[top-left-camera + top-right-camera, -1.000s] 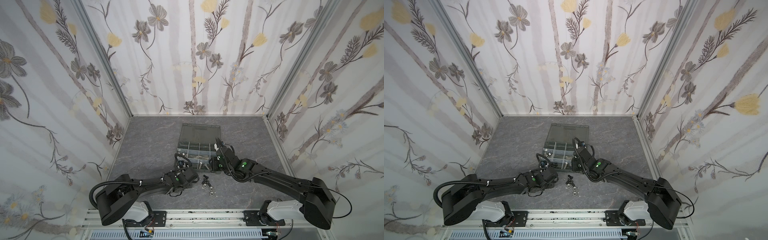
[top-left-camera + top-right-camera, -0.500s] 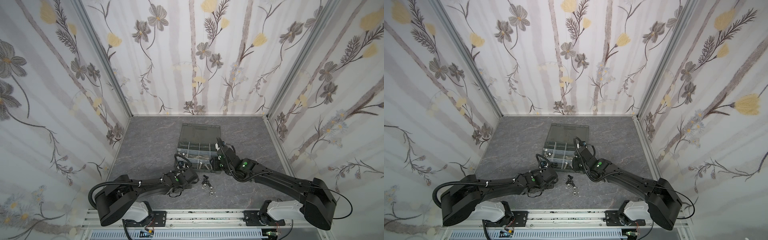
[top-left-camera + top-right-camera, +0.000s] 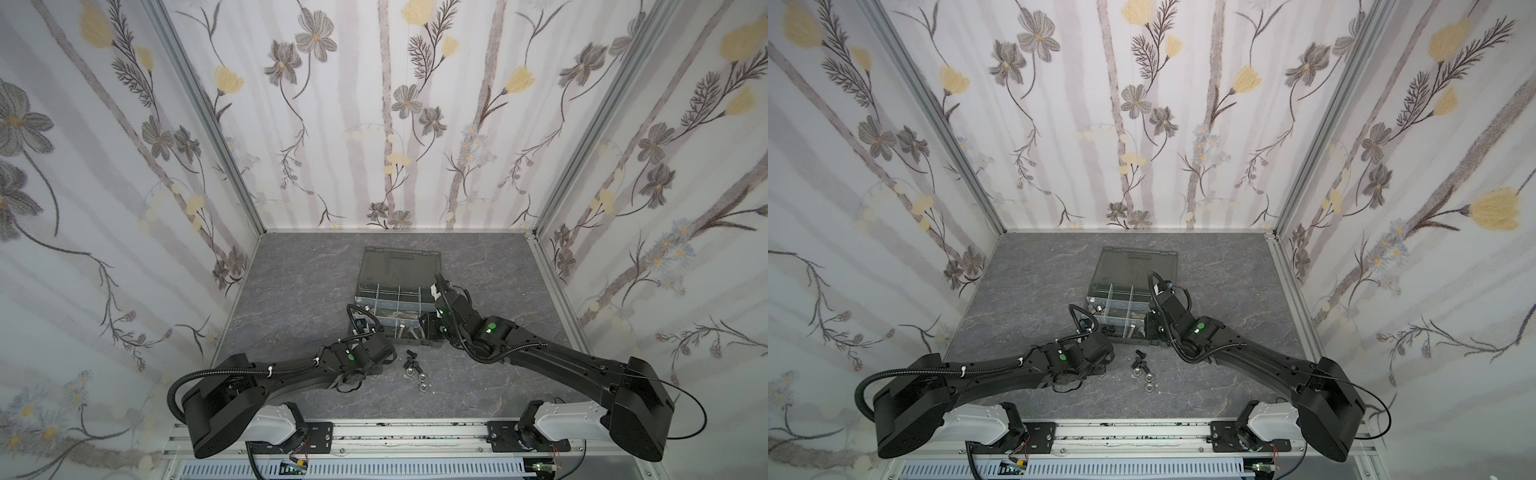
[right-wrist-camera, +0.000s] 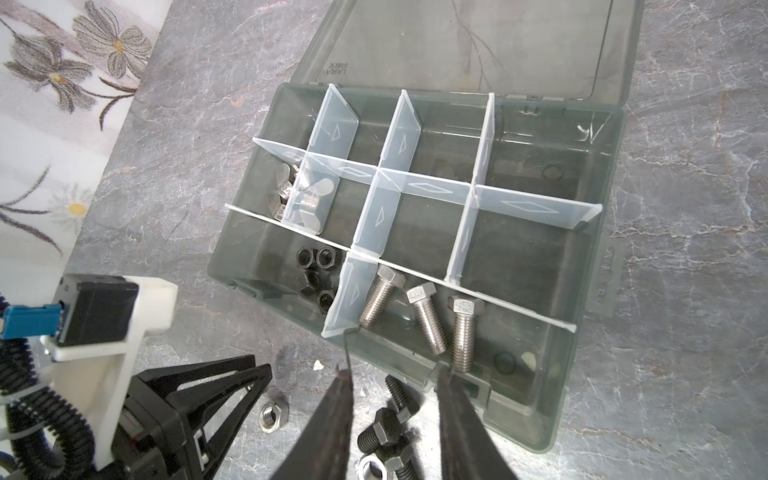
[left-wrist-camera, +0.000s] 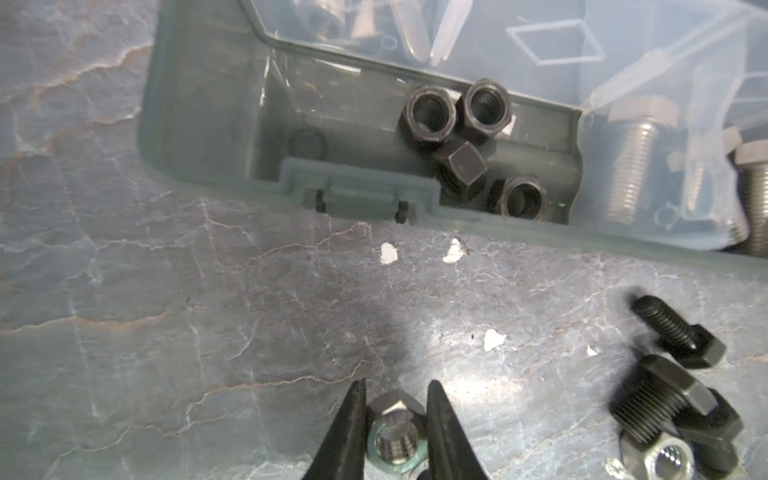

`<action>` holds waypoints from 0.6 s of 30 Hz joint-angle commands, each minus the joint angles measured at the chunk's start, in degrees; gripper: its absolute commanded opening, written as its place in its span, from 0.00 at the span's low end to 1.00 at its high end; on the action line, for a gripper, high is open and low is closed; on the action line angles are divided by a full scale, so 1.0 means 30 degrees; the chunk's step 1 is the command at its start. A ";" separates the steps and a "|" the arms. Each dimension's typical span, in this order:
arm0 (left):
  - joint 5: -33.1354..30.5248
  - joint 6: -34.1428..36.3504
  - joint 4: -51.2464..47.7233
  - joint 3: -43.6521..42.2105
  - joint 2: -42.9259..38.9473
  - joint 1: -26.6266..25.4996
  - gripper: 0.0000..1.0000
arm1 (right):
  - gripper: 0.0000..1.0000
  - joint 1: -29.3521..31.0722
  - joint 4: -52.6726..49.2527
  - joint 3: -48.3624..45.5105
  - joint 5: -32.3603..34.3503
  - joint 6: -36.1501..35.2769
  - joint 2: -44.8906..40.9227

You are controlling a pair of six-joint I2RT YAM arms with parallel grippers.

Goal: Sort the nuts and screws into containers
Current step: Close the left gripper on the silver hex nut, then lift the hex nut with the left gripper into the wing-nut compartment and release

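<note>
Reaching low, the left gripper (image 5: pixel 397 395) clamps a silver nut (image 5: pixel 395 440) just before the case (image 5: pixel 361 195), a grip only its wrist view shows; the right gripper (image 4: pixel 392 374) hovers, jaws parted, over the case's front rim.

Three silver screws (image 4: pixel 426 320), four black nuts (image 4: pixel 306 258), at least two silver nuts (image 4: pixel 273 411), one case (image 4: pixel 536 399).
</note>
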 commanded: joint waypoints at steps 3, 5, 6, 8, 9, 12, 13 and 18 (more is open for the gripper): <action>-0.0599 0.0607 -0.0222 0.0487 -0.0498 0.0292 0.24 | 0.35 -0.0012 0.0499 -0.0019 0.0304 0.0165 -0.0141; -0.0537 0.0803 -0.0222 0.0692 -0.0602 0.0424 0.24 | 0.36 -0.0019 0.0456 -0.0050 0.0361 0.0213 -0.0215; -0.0498 0.0877 -0.0222 0.0779 -0.0640 0.0482 0.25 | 0.35 0.0003 0.0468 -0.0080 0.0384 0.0225 -0.0274; -0.0450 0.1106 -0.0222 0.1000 -0.0677 0.0584 0.25 | 0.35 -0.0057 0.0456 -0.0162 0.0419 0.0254 -0.0332; -0.0414 0.1211 -0.0222 0.1109 -0.0731 0.0632 0.24 | 0.36 -0.0042 0.0467 -0.0215 0.0435 0.0292 -0.0362; -0.0268 0.1635 -0.0220 0.1624 -0.0864 0.0847 0.24 | 0.36 -0.0121 0.0467 -0.0319 0.0471 0.0313 -0.0390; -0.0270 0.1818 -0.0195 0.1840 -0.0949 0.0925 0.25 | 0.36 -0.0180 0.0442 -0.0316 0.0410 0.0337 -0.0391; -0.0117 0.2689 -0.0166 0.2973 -0.1203 0.1591 0.24 | 0.36 -0.0189 0.0263 -0.0690 0.0579 0.0580 -0.1036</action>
